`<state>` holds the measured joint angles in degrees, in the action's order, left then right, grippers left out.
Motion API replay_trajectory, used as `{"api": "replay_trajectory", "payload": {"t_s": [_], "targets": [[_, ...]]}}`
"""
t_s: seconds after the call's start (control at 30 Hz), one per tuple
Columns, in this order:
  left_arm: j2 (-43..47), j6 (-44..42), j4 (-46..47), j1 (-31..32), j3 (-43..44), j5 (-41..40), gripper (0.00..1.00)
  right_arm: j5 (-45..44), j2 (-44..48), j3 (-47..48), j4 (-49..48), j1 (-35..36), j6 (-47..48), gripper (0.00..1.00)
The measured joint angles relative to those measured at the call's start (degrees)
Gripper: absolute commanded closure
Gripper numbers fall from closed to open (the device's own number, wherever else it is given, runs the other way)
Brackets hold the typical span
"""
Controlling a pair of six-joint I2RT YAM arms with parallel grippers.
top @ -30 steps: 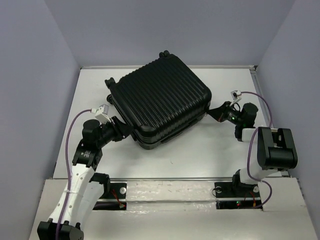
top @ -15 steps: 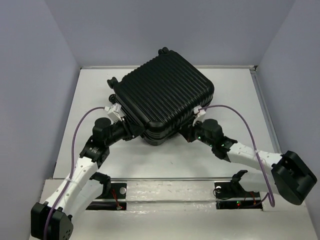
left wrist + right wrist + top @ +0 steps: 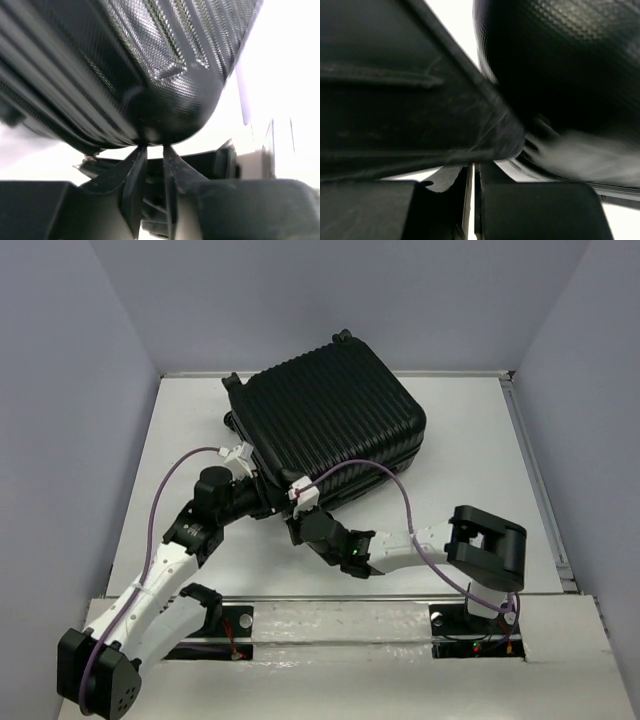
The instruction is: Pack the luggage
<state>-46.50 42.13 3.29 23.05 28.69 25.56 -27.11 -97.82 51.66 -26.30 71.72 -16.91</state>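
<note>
The luggage [image 3: 330, 425] is a large black ribbed hard-shell suitcase. It lies closed and flat on the white table, turned at an angle, with caster wheels [image 3: 343, 336] at its far edge. My left gripper [image 3: 262, 502] is slightly open, with its tips pressed against the suitcase's rounded near-left corner [image 3: 150, 75]; the left wrist view shows the gripper [image 3: 151, 146] holding nothing. My right gripper [image 3: 300, 522] is shut and empty, right at the suitcase's near corner. In the right wrist view the gripper [image 3: 474, 167] sits just under the textured shell [image 3: 560, 60].
The white table [image 3: 470, 510] has a raised rail along its right edge [image 3: 535, 480] and grey walls on three sides. The arms' mounting rail [image 3: 340, 612] runs along the near edge. The right arm's elbow [image 3: 487, 545] sits at the near right.
My right arm has swung from the suitcase's right side round to its near corner. The suitcase has shifted back and turned. My left gripper has followed its near-left corner.
</note>
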Motion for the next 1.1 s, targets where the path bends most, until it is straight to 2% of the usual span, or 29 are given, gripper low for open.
{"api": "replay_trajectory", "payload": {"t_s": [0.17,0.2,0.3,0.37,0.4,0.47,0.53,0.63,0.67,0.7,0.77,0.9,1.1], "targets": [[0.2,-4.2,-12.1,0.4,8.6,-3.3,0.38,-5.3,-9.0,0.5,-19.0,2.0,2.1,0.93],[0.1,-5.1,-14.1,0.7,10.9,-3.5,0.29,-5.8,-9.9,0.3,-21.6,2.2,2.3,0.93],[-0.5,-7.6,-19.3,0.6,15.9,-4.4,0.11,-6.2,-9.9,-3.4,-28.9,3.0,2.6,0.93],[-1.2,-9.2,-19.8,0.1,19.2,-6.1,0.04,-6.1,-7.6,-7.1,-31.6,4.0,2.5,0.75],[-2.3,-10.1,-19.2,-1.3,21.7,-7.1,0.03,-5.7,-4.8,-10.3,-32.5,4.9,1.9,0.52],[-4.7,-11.4,-17.9,-5.2,25.4,-7.3,0.02,-2.3,0.5,-15.0,-31.7,7.1,-0.9,0.36],[-7.2,-12.1,-16.2,-10.1,27.8,-7.1,0.02,2.0,7.4,-18.7,-29.6,10.0,-3.9,0.28],[-12.4,-12.1,-13.7,-18.2,30.2,-6.0,0.02,5.9,15.6,-20.6,-22.9,12.1,-7.9,0.31],[-14.5,-12.0,-12.7,-20.4,30.9,-5.7,0.02,6.1,17.9,-21.2,-20.5,12.0,-9.5,0.38],[-17.4,-11.4,-11.9,-22.9,31.9,-4.8,0.03,6.2,19.7,-21.8,-18.0,11.8,-10.8,0.56],[-23.4,-9.8,-9.4,-26.2,33.9,-3.6,0.03,6.2,21.4,-22.6,-14.8,11.4,-12.4,0.66],[-35.5,-6.0,-4.4,-29.6,36.9,-1.1,0.03,6.8,22.6,-24.9,-8.3,11.2,-15.8,0.66],[-50.3,0.0,1.6,-29.9,45.3,3.1,0.03,8.6,23.6,-27.8,-4.5,11.2,-18.6,0.63]]}}
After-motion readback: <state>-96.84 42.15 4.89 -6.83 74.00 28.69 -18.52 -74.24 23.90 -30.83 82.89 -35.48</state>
